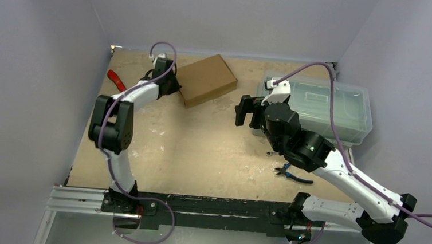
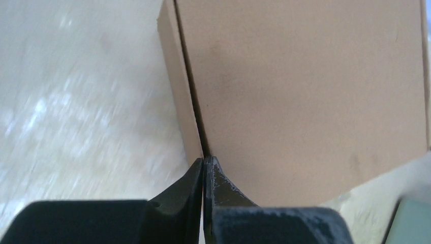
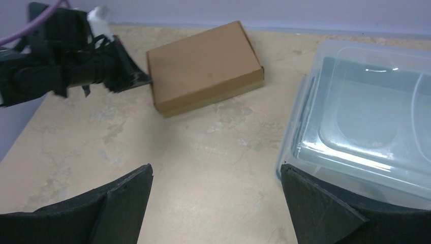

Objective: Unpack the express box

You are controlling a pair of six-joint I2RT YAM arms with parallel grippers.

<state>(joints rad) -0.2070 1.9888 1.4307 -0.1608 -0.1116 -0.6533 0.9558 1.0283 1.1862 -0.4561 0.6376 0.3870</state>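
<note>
1. The left claw is being held fully closed. Its two dark, wedge-shaped fingers are being pressed flat against each other with no gap showing.
2. Nothing is being seen pinched between those fingers. Their tips are being set against the express box, right at the dark seam where the flat lid meets the side wall.
3. The express box is being shown directly ahead of the left claw, lying flat on the worktop. It is a thin rectangular slab of matt brown cardboard with crisp edges and a plain, smooth top.
4. The right claw is being held wide. Its black, angular fingers are being spread far apart with nothing between them, clear of the worktop.
5. Ahead of the right claw and to its left, well apart from it, the express box is being viewed with the left claw at its corner.
6. Ahead of the right claw and to its right, a clear plastic bin is being seen, glossy, round-cornered and closed by a ridged lid.
7. The worktop is being shown as a pale beige, mottled, stone-like surface.
8. A red-handled tool is lying to the left of the left claw, and dark-handled pliers are lying behind the right claw, towards the arm bases.
</note>
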